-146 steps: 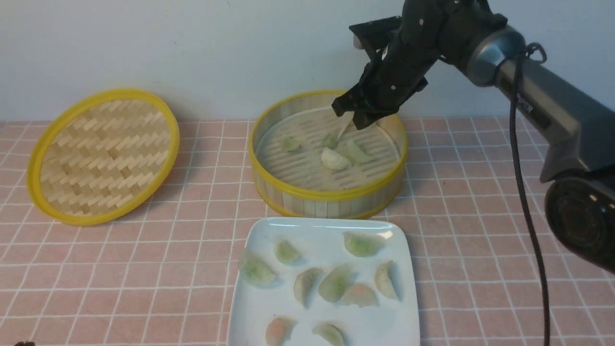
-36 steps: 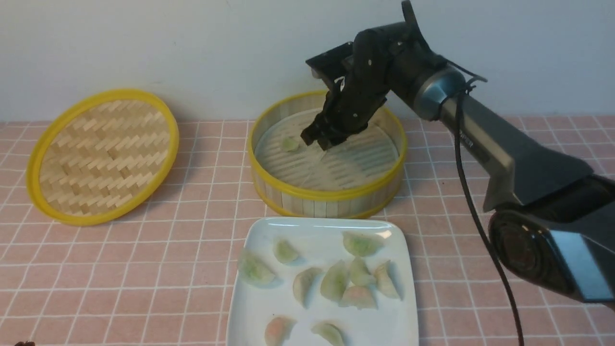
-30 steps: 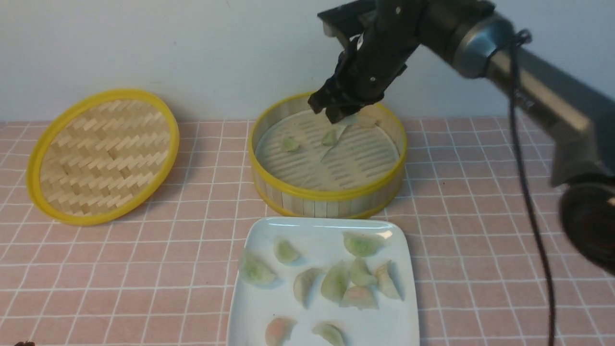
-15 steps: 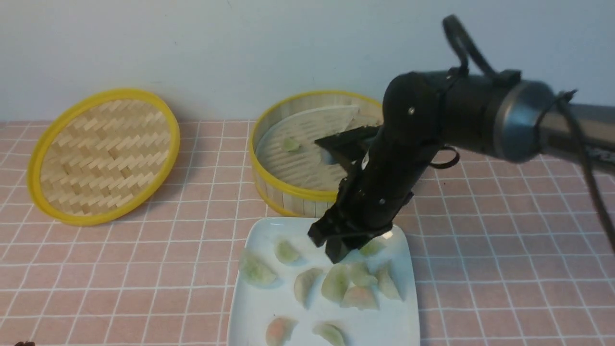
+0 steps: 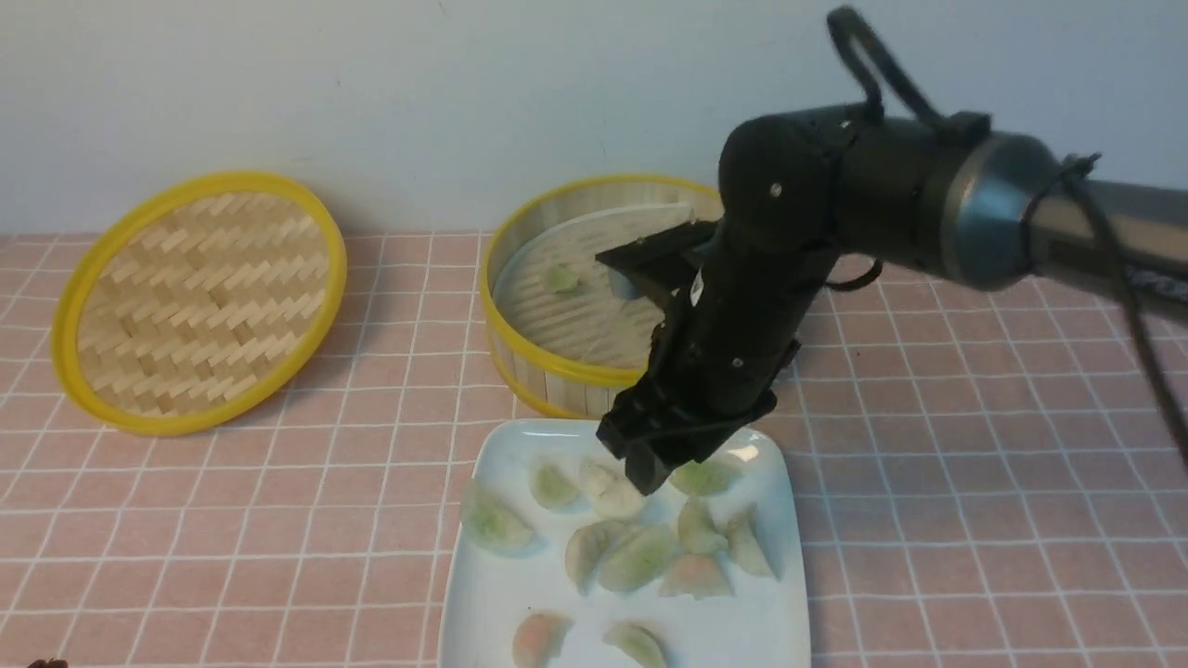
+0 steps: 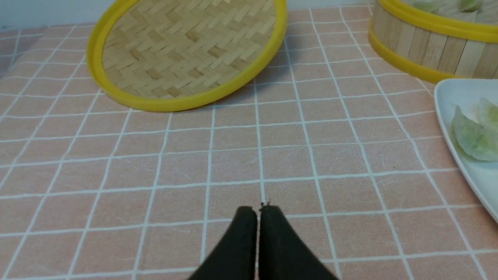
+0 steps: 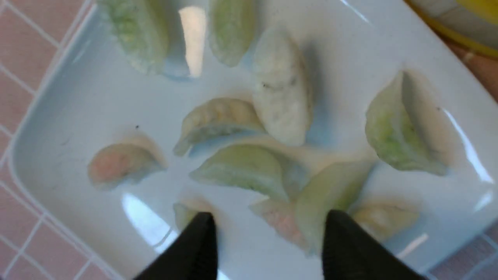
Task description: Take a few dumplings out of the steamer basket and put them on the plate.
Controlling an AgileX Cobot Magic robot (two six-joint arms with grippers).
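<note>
My right claw (image 7: 272, 221) stands with its fingers apart, nothing between the tips but the view of the plate and dumplings beyond. In the front view it hangs over the far part of the white square plate (image 5: 520, 631), tilted down toward it. The left claw (image 6: 258, 214) has its fingers together over the tiled tabletop (image 6: 233, 163), with nothing visibly gripped.

Closest to my right claw, a whitish dumpling (image 5: 619, 496) lies on the plate just beside the fingertips. The other dumplings (image 5: 639, 558) are spread around it: green ones, paler ones and two pinkish ones, several bunched near the plate's middle and a few touching or overlapping. Toward the near edge I've got wider stretches of bare white between them, and more bare surface along the near left side.

The plate's far rim sits just in front of the steamer basket (image 5: 566, 385), whose upright wall rises behind it. I can make out a small green dumpling (image 5: 560, 278) inside the basket, on the left part of its slatted floor; my right arm (image 5: 891, 186) hides the basket's right side. Farther left, well apart from the plate, the woven lid (image 5: 204, 306) leans at a slant, and open tile lies between.
</note>
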